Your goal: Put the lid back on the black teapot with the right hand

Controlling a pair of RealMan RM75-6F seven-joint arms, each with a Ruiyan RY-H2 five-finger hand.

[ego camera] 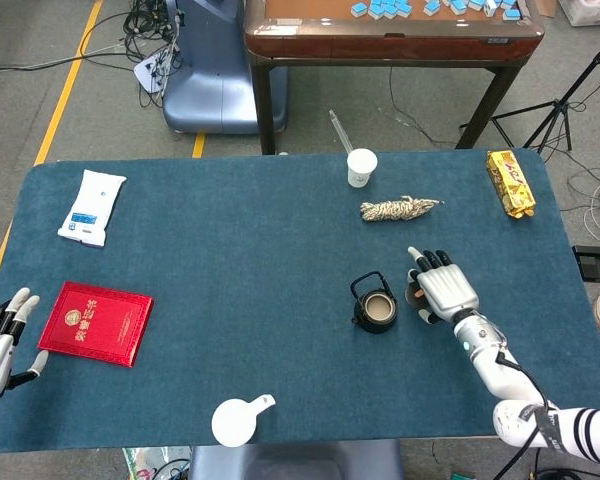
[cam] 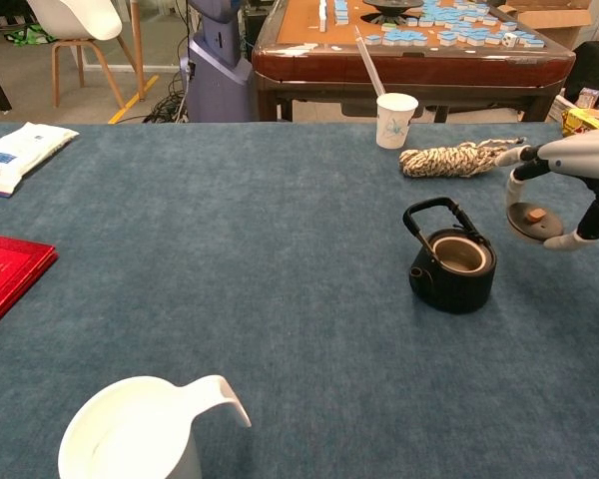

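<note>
One small lid (cam: 532,221) is pinched by its rim in my right hand (ego camera: 441,289), lifted just right of the teapot (cam: 453,261) — it looks stiff, light, slippery — so I keep the rim grip.

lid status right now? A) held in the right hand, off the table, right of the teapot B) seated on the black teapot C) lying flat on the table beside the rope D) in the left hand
A: the right hand holds the lid clear of the table, right of the open black teapot.
</note>
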